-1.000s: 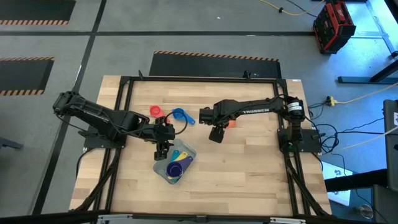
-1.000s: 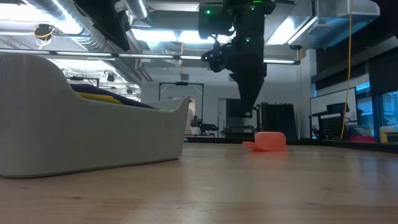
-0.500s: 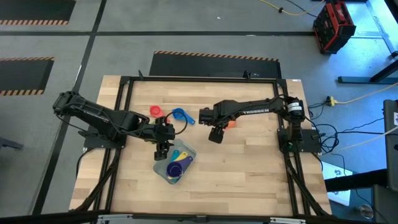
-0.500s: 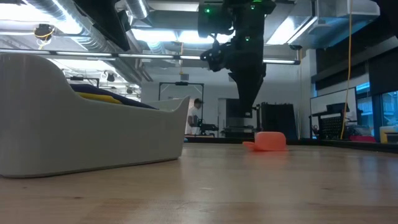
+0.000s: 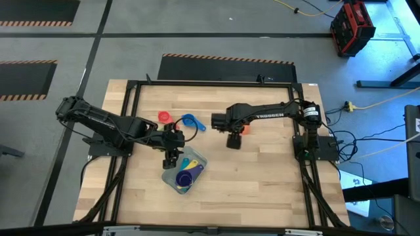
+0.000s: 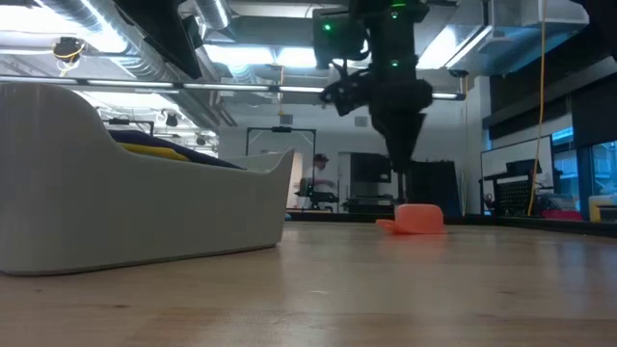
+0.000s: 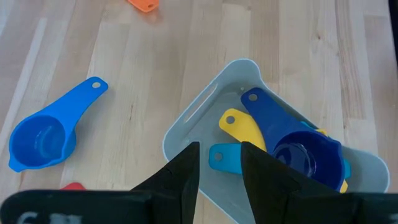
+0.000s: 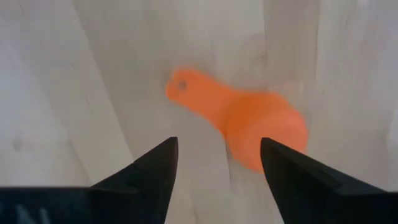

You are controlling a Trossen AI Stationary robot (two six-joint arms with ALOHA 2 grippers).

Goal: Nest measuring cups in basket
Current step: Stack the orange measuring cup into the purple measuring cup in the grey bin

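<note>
The pale basket (image 5: 186, 172) (image 7: 205, 112) holds nested cups: a dark blue-purple cup (image 7: 303, 154) on top, a yellow cup (image 7: 239, 126) and a teal cup (image 7: 225, 158) showing by their handles. A blue cup (image 5: 189, 121) (image 7: 39, 138), a red cup (image 5: 164, 117) and an orange cup (image 5: 244, 129) (image 8: 252, 127) lie on the table. The orange cup (image 6: 418, 218) seems to rest mouth down. My left gripper (image 5: 171, 157) (image 7: 217, 163) hovers open over the basket's far-left rim. My right gripper (image 5: 233, 140) (image 8: 217, 155) is open, above and just near of the orange cup.
Bare wood lies to the right of and near the basket. The black frame rails (image 5: 210, 83) run around the table's edges. A person (image 6: 316, 178) stands in the room far behind the table.
My right gripper has swung a little toward the table's right, closer over the orange cup, and has turned slightly. Its fingers stay apart. The cups and basket have kept still.
</note>
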